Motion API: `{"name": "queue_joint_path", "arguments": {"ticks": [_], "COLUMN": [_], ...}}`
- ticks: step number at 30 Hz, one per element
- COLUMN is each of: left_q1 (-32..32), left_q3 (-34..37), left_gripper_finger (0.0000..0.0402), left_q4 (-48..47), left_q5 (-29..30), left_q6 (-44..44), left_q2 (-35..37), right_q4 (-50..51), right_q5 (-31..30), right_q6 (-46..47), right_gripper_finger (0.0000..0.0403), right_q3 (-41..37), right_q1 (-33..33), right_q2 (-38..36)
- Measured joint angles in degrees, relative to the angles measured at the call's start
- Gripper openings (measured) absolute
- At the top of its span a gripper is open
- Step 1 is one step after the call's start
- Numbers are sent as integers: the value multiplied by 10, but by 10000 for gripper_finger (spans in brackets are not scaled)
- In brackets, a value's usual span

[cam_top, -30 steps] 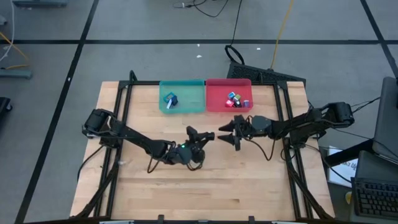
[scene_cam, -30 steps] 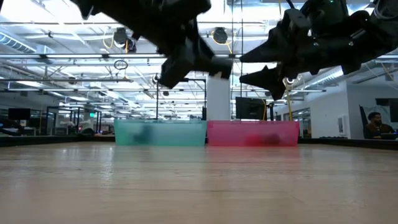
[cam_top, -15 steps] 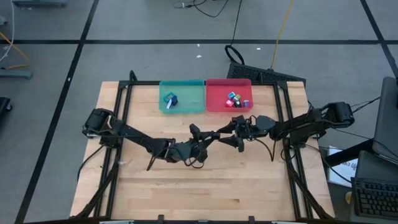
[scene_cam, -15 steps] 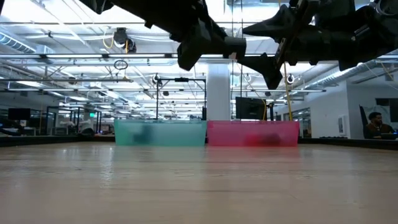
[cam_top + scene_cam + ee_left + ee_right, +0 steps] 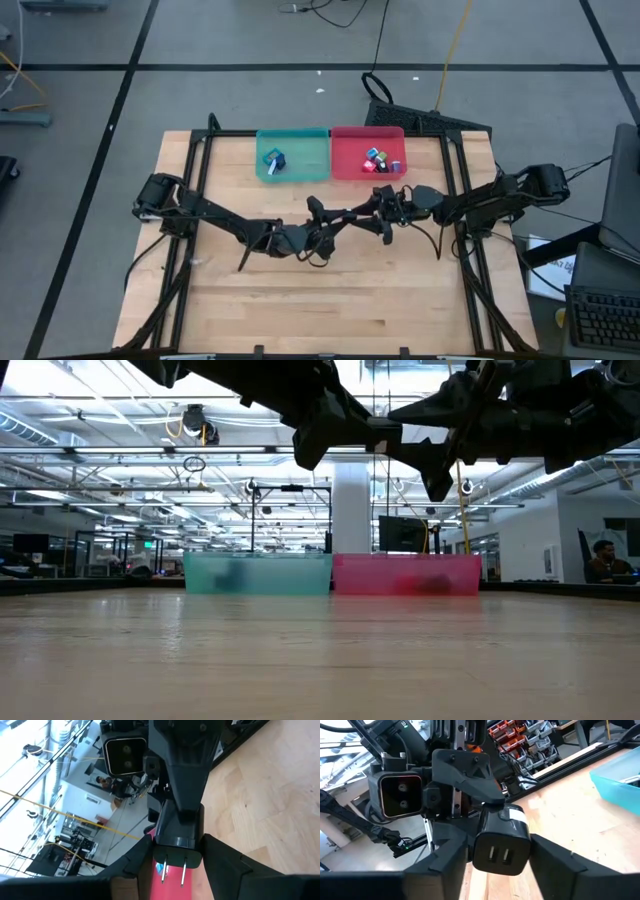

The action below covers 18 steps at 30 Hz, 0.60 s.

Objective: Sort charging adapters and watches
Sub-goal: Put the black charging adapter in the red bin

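A big open workshop with ceiling rails and lamps lies behind my wooden worktop (image 5: 330, 300). At its far edge a teal bin (image 5: 292, 172) and a red bin (image 5: 345, 170) stand side by side, touching. The teal bin holds the watches (image 5: 273, 160); the red bin holds a cluster of small coloured adapters (image 5: 382, 160).

The step in hand is a hand-over in mid-air, in front of the red bin and above the bare wood. A black charging adapter (image 5: 500, 840) hangs between my two arms, well clear of the surface. My left tool (image 5: 177, 860) is closed on it at the end with the two metal prongs, its fingers pressed to either side. My right tool (image 5: 499, 862) has its fingers against the flanks of the opposite end, the face with the two sockets; they seem just to touch, but I cannot tell whether that grip is firm yet. In the view from above, both tools meet just in front of the red bin.

Next, I judge, the right tool must be sure of its hold before the left one lets go and backs away. Then the short carry is to the red bin, where the other adapters lie, not the teal bin beside it.
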<state>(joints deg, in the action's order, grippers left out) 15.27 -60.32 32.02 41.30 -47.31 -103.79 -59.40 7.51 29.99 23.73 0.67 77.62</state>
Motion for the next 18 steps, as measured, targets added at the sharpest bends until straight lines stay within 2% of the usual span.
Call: {"name": "queue_joint_path", "arguments": {"ticks": [4,8,12,14,18], "left_q1": [0,-1,2,9,36], "left_q3": [0,0,0,0,0], "left_gripper_finger": [140,156,184,198,218], "left_q4": [-2,-5,-3,-3,-9], "left_q5": [1,0,2,23,109], "left_q6": [6,27,85,111,115], "left_q2": [0,0,0,0,7], "right_q4": [1,2,1,0,5], "right_q5": [0,0,0,0,0], "right_q6": [-2,-1,-13,-23,-31], "right_gripper_finger": [147,143,143,143,144], "right_q3": [0,0,0,0,0], "right_q1": [0,0,0,0,2], "right_q2": [0,0,0,0,0]}}
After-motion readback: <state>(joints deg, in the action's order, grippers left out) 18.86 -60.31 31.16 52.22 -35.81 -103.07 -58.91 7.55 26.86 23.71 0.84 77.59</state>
